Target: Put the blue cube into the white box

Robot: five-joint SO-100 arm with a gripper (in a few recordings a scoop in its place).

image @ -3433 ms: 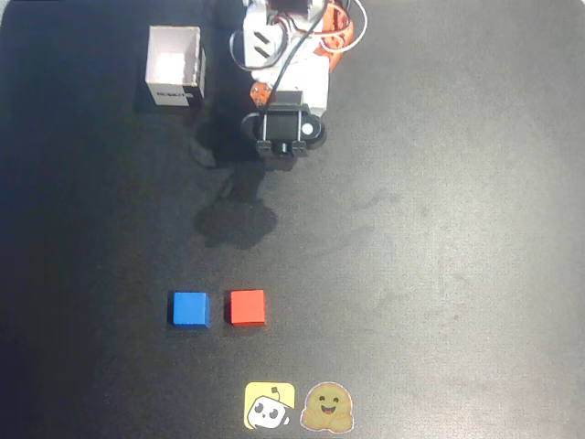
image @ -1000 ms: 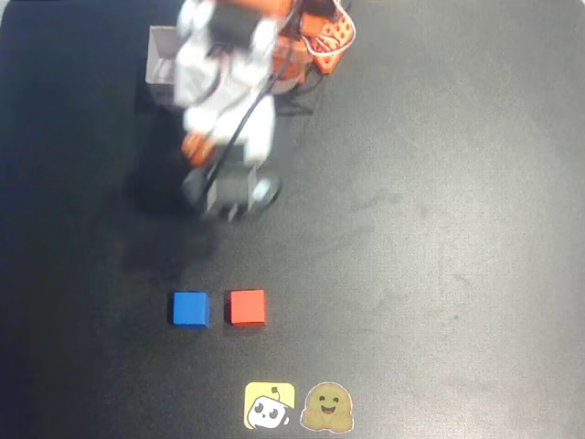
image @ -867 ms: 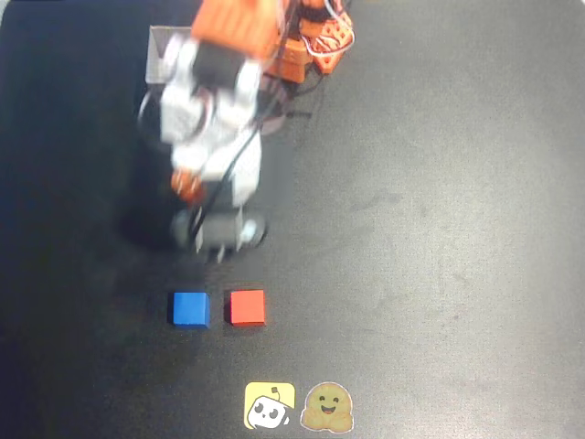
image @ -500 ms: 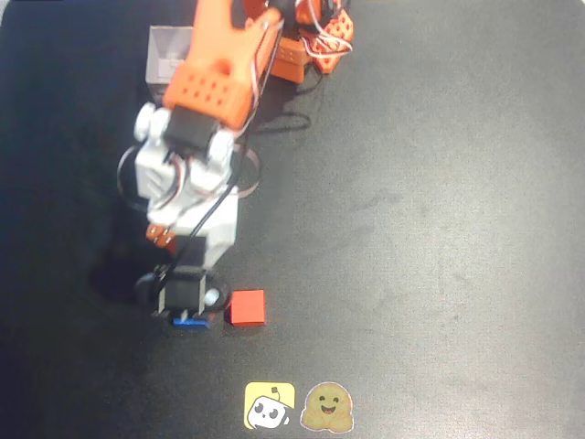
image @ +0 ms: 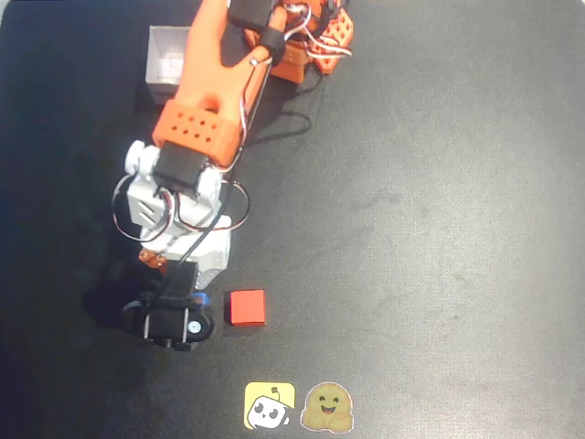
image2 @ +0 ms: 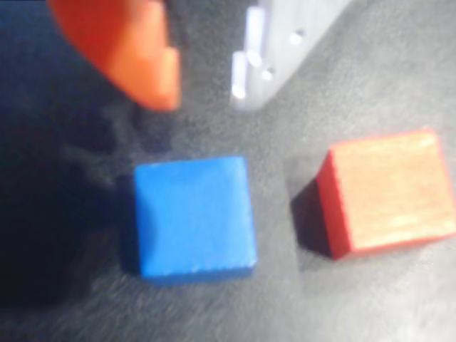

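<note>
Blue cube (image2: 194,216) sits flat on the dark counter (image: 439,229), just left of the red cube (image2: 388,192) in the wrist view, a narrow gap between them, not touching. End effector (image2: 203,68) hangs right above the blue cube, orange finger (image2: 125,46) and pale finger (image2: 285,43) spread apart, nothing pinched. In the overhead view the arm (image: 196,128) reaches down over the blue cube, only a blue sliver (image: 203,298) peeking out just left of the red cube (image: 246,307). White box (image: 166,66) stands well away from the red cube, toward the top left, partly behind the arm. Two stickers (image: 298,406) lie just below the red cube
</note>
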